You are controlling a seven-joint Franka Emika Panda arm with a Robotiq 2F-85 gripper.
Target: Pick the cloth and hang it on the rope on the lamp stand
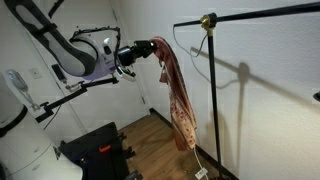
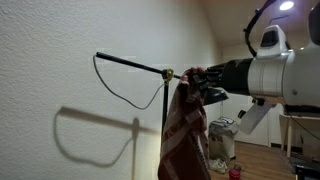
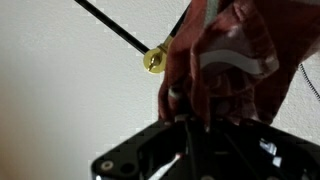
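While the gripper (image 1: pixel 150 47) sits high in the room at the end of the white arm, I can see its jaws clamped shut on the top end of the long, limp rust-red cloth (image 1: pixel 178 95). The cloth hangs straight down from the grip, and its paler patterned end dangles above the wooden floor (image 1: pixel 150 125). In the wrist view the gripper (image 3: pixel 190 125) fills the bottom of the picture, with the reddish cloth (image 3: pixel 230 70) bunched up between the fingers and spreading above them.

The tall, thin black lamp stand (image 1: pixel 212 100) stands against the white wall (image 1: pixel 260 90), its long horizontal bar meeting the pole at a brass-coloured joint (image 1: pixel 208 20). In that exterior view the cloth hangs clear of the pole, with a gap between them. In an exterior view from another angle, the gripper (image 2: pixel 195 80) is just beside the joint and the cloth (image 2: pixel 185 135) falls in front of the pole. From there I cannot tell whether cloth and stand touch.

The thin dark rope (image 2: pixel 97 70) droops in a loop beneath the bar (image 2: pixel 130 63), on the far side of the joint from the gripper. The cloth is not on it; my grip alone carries it. In the wrist view the brass joint (image 3: pixel 154 61) lies just left of the cloth.
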